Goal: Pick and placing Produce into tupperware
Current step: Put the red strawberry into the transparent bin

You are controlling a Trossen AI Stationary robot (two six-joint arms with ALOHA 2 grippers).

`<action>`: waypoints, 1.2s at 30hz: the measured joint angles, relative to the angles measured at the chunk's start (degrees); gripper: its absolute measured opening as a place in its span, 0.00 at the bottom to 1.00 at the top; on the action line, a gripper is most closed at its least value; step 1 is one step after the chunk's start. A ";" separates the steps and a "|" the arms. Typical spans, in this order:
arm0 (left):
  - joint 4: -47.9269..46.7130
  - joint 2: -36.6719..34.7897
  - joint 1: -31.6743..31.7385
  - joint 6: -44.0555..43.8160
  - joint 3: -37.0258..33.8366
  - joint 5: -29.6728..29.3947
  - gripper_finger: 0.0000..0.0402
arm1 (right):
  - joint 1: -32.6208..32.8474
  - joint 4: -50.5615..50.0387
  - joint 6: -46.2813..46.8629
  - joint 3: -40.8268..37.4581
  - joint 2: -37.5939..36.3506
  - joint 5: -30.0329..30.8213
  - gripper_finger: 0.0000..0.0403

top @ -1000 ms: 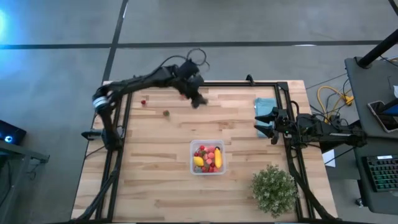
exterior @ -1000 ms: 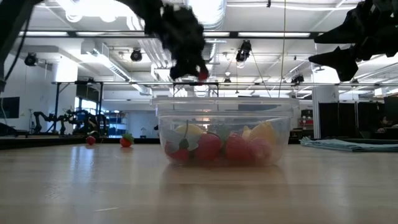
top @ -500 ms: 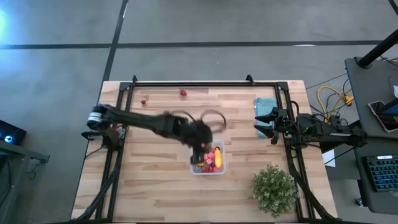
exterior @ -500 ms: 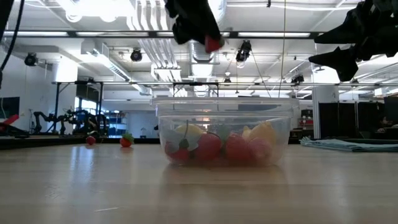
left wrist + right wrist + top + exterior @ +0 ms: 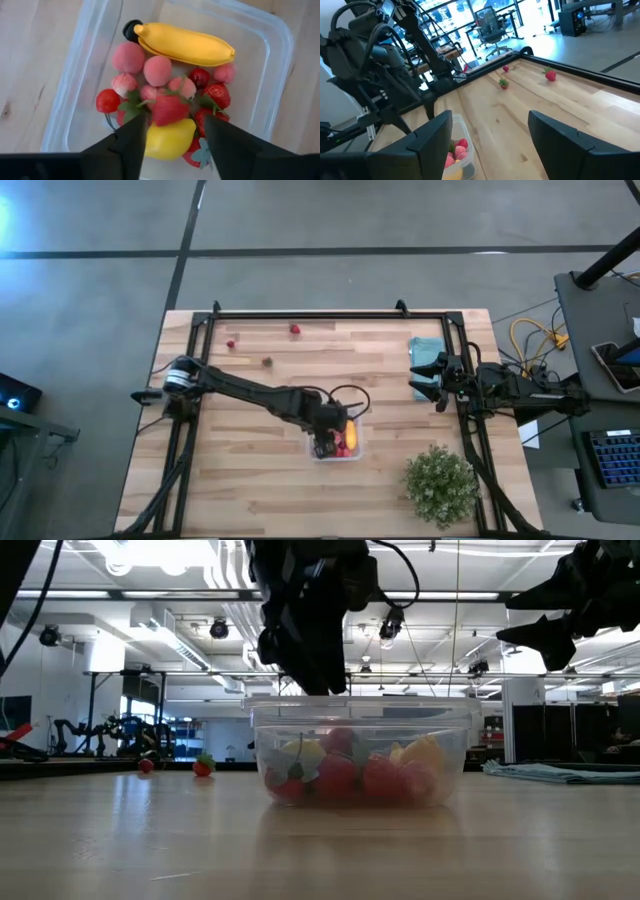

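Left hand brings a red piece across to the tupperware and lets go

A second ago the left hand (image 5: 322,442) was raised at the far side of the surface, closed on a small red piece; half a second ago it carried that piece high above the tupperware (image 5: 356,448). It now hangs low, just over the container's near-left part, fingers (image 5: 131,142) parted with nothing between them. In the low view, a red piece (image 5: 338,740) sits on top of the produce (image 5: 170,100) pile where none lay before.
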 joint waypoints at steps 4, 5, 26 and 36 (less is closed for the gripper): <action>-0.57 -0.73 0.19 0.00 0.00 -1.06 0.57 | -0.01 0.00 -0.01 0.00 0.00 -0.01 0.62; -1.90 -1.25 0.48 -0.04 0.32 -1.36 0.59 | -0.01 0.00 -0.01 0.00 0.00 0.00 0.62; -12.46 -7.32 44.87 12.15 2.69 1.17 0.66 | -0.02 0.07 0.00 0.02 0.03 0.01 0.61; -9.55 -1.67 45.66 51.52 1.07 2.13 0.66 | 0.00 -0.02 -0.01 0.03 0.00 0.00 0.63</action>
